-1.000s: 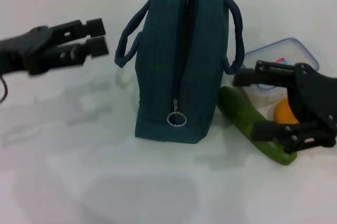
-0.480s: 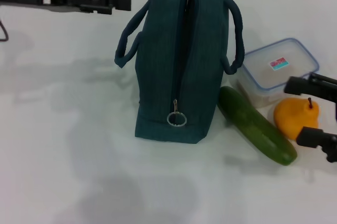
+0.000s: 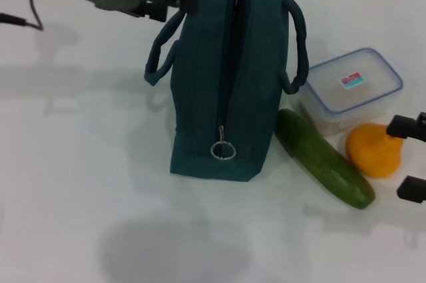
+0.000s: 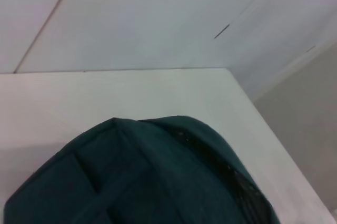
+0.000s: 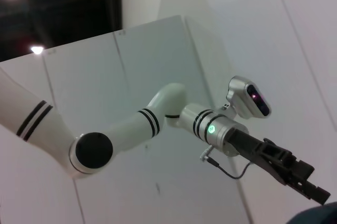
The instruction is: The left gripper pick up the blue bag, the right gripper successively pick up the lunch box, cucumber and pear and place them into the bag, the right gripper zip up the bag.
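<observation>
Bag [image 3: 223, 76] upright mid-table, zipper open on top. Left gripper [image 3: 180, 1] at its upper left edge, fingers wide open, nothing held. Right gripper [image 3: 411, 160] spread by pear [image 3: 375, 150]. Risk: left tip shoves bag, tipping it.

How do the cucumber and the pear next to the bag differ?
The cucumber is long, dark green and lies flat at a slant, one end close to the blue bag. The pear is squat, rounded and orange-yellow, farther from the bag, by the right gripper at the picture's edge. The cucumber is clearly the longer. Both rest on the white table just in front of the lunch box.
</observation>
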Robot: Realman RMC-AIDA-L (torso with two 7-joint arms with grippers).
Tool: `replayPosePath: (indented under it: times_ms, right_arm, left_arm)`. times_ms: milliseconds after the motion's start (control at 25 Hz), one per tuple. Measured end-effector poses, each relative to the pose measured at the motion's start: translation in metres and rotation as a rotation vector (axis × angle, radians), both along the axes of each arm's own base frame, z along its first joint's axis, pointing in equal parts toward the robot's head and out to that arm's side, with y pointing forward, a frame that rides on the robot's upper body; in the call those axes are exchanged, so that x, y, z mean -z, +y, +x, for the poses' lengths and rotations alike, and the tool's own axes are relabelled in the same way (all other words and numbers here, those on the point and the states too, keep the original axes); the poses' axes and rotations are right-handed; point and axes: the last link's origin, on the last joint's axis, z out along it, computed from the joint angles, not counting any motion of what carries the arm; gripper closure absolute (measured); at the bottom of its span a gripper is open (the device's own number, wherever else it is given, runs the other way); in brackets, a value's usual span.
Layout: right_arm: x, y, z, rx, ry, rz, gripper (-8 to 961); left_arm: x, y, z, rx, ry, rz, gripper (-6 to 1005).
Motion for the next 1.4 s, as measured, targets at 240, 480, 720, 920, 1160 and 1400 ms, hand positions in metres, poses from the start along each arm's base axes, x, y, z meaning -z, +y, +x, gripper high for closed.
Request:
replayPosePath:
  times_ms: [240,480,720,920,1160,1400]
  right_arm:
    - [0.0,-0.007,0.009,0.028,0.008,0.012,79]
    - [0.001,-0.011,0.014,0.039,0.011,0.021,78]
    - [0.001,-0.012,0.016,0.047,0.008,0.024,78]
    - [0.001,-0.012,0.016,0.051,0.005,0.026,78]
    - [0.002,-0.011,0.016,0.055,0.001,0.031,78]
    - [0.003,-0.01,0.016,0.06,0.0,0.033,78]
  left_arm:
    - [0.012,0.012,0.004,-0.032,0.061,-0.019,111]
    - [0.024,0.022,0.006,-0.053,0.114,-0.025,112]
    - [0.031,0.026,0.012,-0.053,0.146,-0.027,112]
    - [0.034,0.028,0.014,-0.046,0.178,-0.029,111]
    - [0.033,0.029,0.014,-0.049,0.196,-0.028,144]
    - [0.029,0.031,0.014,-0.045,0.203,-0.02,247]
